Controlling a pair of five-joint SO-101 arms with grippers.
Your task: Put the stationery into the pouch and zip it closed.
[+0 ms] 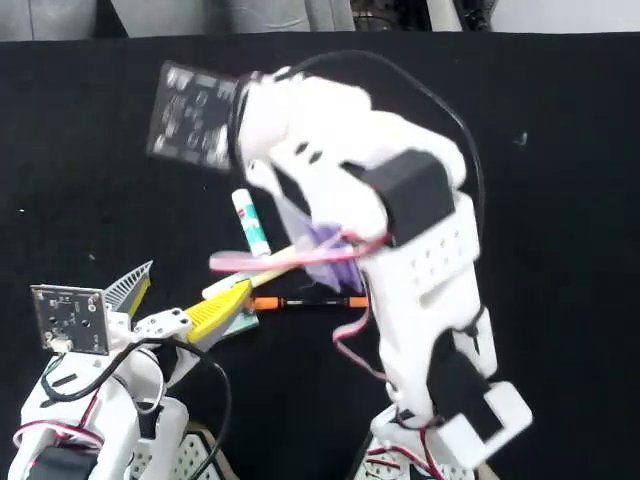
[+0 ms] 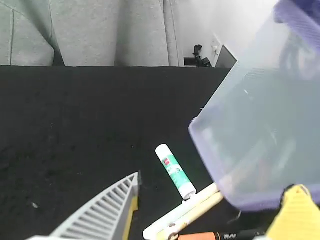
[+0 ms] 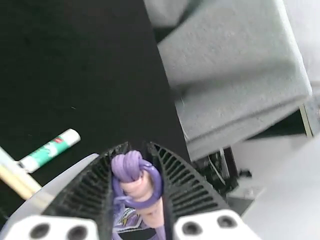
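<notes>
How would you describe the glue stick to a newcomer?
On the black table, look beside the white arm holding the translucent pouch. The glue stick lies flat there: a short white tube with a green label, stubbier than the orange pen.

We see the right arm rising from its base and bending forward over the middle of the tabletop. Its end effector is pinched tight on the pouch by the purple pull. The left arm we find low and folded, its end effector spread wide.
</notes>
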